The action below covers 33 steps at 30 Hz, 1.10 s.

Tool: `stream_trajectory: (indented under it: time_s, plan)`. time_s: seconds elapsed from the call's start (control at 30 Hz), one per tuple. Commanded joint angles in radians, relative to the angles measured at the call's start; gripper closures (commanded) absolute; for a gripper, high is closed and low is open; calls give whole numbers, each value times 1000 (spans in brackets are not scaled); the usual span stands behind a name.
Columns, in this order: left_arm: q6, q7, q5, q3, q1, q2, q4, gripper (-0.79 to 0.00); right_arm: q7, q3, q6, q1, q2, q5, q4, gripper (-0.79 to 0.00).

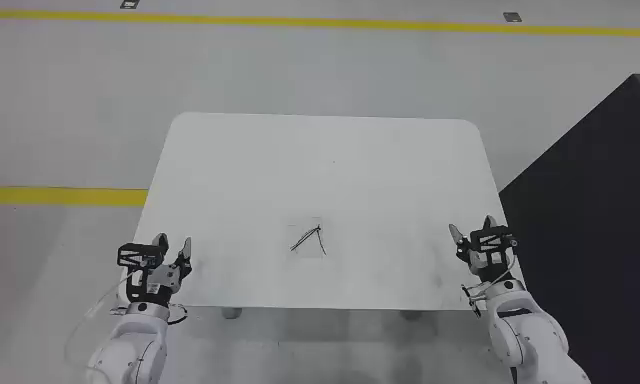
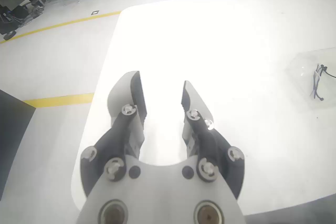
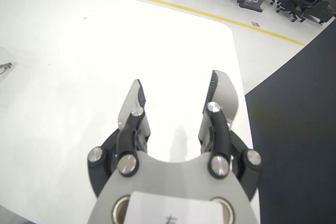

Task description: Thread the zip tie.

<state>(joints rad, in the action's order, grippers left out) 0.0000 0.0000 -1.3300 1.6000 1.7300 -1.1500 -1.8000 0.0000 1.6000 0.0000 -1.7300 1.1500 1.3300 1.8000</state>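
Zip tie is seen lower centre of frame on the table. Left pincer and right pincer are held apart, empty, at the lower corners. The thin, flat tie may be missed or nudged away when pinched.

Layout on the table.
Zip ties lie on the table, midway along its near edge; left gripper over the near left corner, right gripper over the near right corner, each well apart from them.
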Motion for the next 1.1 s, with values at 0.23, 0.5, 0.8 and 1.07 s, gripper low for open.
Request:
stream_trajectory:
  time_s: [0.23,0.5,0.8,1.07]
  plan:
    - [0,0,0,0,0,0,0,-679,0,0,0,0,0,0,0,-774]
    - [0,0,0,0,0,0,0,-681,0,0,0,0,0,0,0,-785]
    - [0,0,0,0,0,0,0,-785,-10,-1,-17,0,0,7,12,-785]
    - [0,0,0,0,0,0,0,-785,75,-6,-389,5,-22,87,263,-785]
